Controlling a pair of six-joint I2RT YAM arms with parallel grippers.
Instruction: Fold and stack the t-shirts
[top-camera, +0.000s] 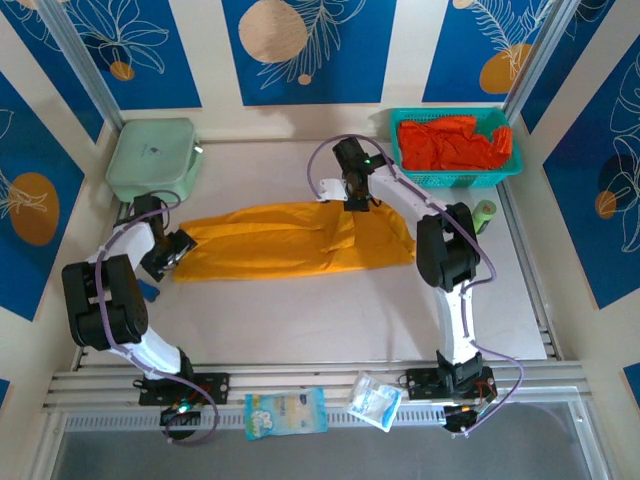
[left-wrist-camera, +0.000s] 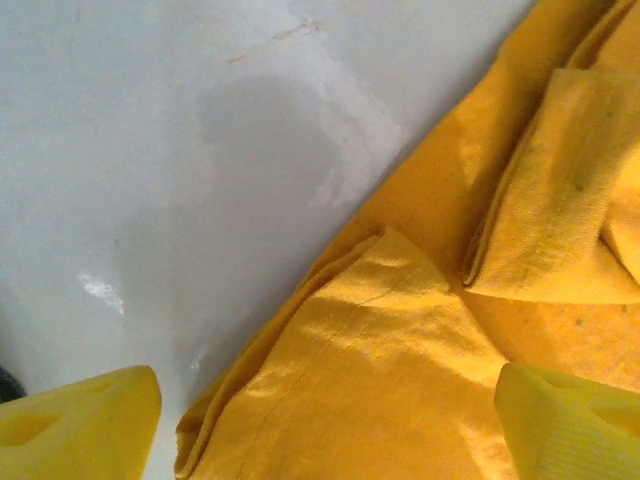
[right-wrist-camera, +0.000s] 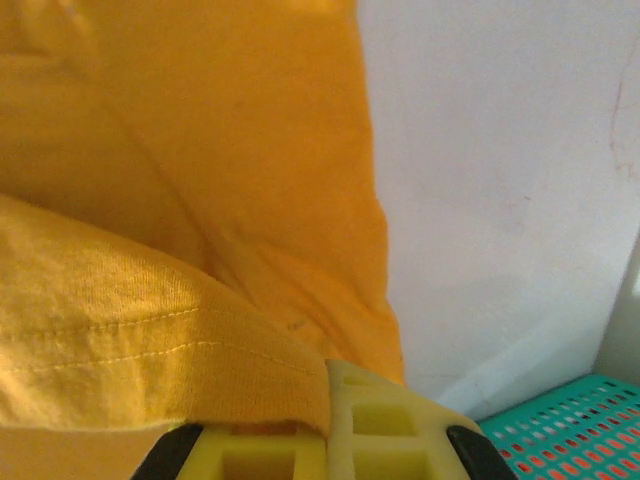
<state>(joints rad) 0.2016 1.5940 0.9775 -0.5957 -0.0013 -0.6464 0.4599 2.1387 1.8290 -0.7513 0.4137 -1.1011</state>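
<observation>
- while the yellow shirt (top-camera: 290, 240) lies as a long band across the middle of the table (top-camera: 300, 320), apparently folded lengthwise, the overhead view suggests the job is in its early part. the red shirts (top-camera: 450, 143) sit bunched and unfolded in the basket (top-camera: 455, 180) at the far right corner, and there is no stack yet. the left gripper (top-camera: 172, 255) is at the band's left end, the right gripper (top-camera: 357, 200) at its far edge near the middle.
- left wrist view: the fingers (left-wrist-camera: 90, 425) are spread wide, one over bare table and one over cloth, gripping nothing. the yellow shirt's layered end lies between and beyond them.
- right wrist view: the right gripper (right-wrist-camera: 325, 440) is pressed together on a hemmed fold of the yellow shirt (right-wrist-camera: 200, 150), raised above the flat layer. a corner of the basket (right-wrist-camera: 570, 430) is just beside it.
- left to do, i judge: the crosswise folds on this shirt, then folding every red one, then stacking.
</observation>
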